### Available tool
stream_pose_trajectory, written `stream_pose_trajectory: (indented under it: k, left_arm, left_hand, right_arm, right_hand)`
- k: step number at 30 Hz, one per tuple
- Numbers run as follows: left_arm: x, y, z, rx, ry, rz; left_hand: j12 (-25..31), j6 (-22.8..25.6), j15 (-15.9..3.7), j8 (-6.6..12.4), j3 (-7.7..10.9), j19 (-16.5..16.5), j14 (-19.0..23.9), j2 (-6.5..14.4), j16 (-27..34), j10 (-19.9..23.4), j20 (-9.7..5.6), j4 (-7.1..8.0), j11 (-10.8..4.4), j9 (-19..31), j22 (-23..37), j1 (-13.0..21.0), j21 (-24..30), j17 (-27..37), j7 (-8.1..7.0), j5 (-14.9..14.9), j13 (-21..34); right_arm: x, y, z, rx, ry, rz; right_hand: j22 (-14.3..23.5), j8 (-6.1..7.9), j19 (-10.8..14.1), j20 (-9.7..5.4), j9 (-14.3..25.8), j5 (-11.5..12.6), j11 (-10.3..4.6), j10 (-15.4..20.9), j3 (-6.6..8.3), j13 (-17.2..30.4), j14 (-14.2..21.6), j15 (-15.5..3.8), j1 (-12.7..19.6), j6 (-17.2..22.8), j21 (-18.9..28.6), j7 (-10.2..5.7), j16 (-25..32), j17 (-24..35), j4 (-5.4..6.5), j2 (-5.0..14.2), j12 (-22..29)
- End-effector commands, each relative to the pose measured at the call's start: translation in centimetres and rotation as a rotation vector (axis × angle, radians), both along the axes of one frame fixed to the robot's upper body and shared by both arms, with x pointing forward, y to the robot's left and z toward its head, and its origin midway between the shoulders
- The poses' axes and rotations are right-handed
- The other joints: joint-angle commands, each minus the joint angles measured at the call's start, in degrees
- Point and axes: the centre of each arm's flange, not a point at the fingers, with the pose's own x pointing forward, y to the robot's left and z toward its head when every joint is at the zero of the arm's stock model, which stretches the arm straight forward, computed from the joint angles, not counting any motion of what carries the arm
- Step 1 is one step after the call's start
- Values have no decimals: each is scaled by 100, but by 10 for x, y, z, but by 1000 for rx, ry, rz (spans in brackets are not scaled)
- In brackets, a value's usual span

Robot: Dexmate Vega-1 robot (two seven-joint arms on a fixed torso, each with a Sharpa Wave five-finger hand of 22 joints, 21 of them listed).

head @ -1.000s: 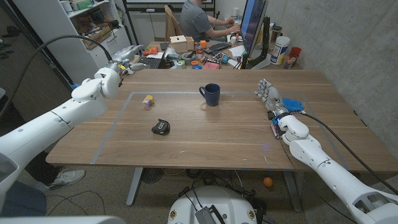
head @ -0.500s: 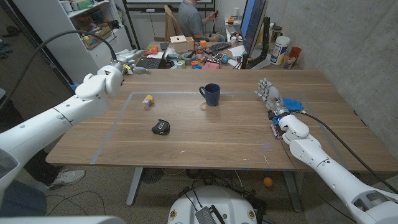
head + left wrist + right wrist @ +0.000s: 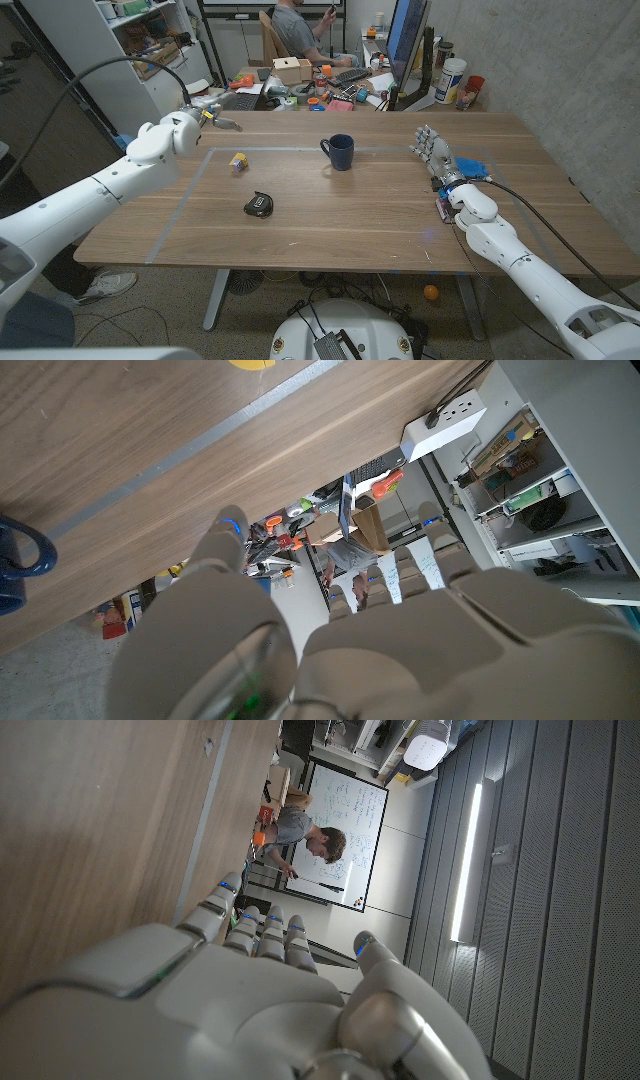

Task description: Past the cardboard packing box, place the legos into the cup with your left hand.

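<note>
A small yellow and purple lego (image 3: 238,160) lies on the table's left half, inside a taped outline. Its yellow edge also appears in the left wrist view (image 3: 250,363). The dark blue cup (image 3: 339,152) stands upright near the table's middle back, handle toward the lego; part of it is in the left wrist view (image 3: 14,570). My left hand (image 3: 188,127) hovers over the table's back left corner, behind and left of the lego, fingers stretched out and holding nothing. My right hand (image 3: 433,154) stands upright on the right side, fingers apart and empty.
A black object (image 3: 259,204) lies in front of the lego. A blue item (image 3: 474,167) sits beside my right hand. Behind the table is a cluttered desk with a small cardboard box (image 3: 291,69), a monitor (image 3: 405,45) and a seated person (image 3: 296,28).
My left hand has moved a little lower. The person behind has leaned back. My right hand, lego and cup are unmoved.
</note>
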Motion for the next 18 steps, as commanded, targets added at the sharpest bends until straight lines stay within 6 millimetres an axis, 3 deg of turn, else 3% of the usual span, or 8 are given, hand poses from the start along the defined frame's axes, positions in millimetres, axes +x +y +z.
stream_pose_trajectory:
  k: [1, 18]
  left_arm:
    - [8, 5, -15, -17, 30, 14]
    - [29, 10, -35, -28, 77, 28]
  left_hand:
    - [27, -24, 5, 11, -47, 56, 13, 12, 15, -24, -2, -6, 37, 27, 13, 87, -15, 11, -26, 47, 16]
    - [62, -21, 2, 39, -138, 155, 77, 65, 39, 2, -1, 29, 17, 36, 16, 183, -26, 12, -29, 82, 36]
  right_arm:
    - [-1, 2, 2, -5, -7, -1]
    - [-4, 4, 3, -9, -15, -3]
  right_hand:
    - [20, 48, 25, -7, 20, 22, -1, 31, -13, 12, 33, 32, -60, 28, 52, -5, 60, 29, 30, -4, 36]
    - [20, 48, 31, 3, 20, 31, 16, 42, -32, 12, 43, 38, -90, 32, 53, -16, 61, 28, 44, -19, 37]
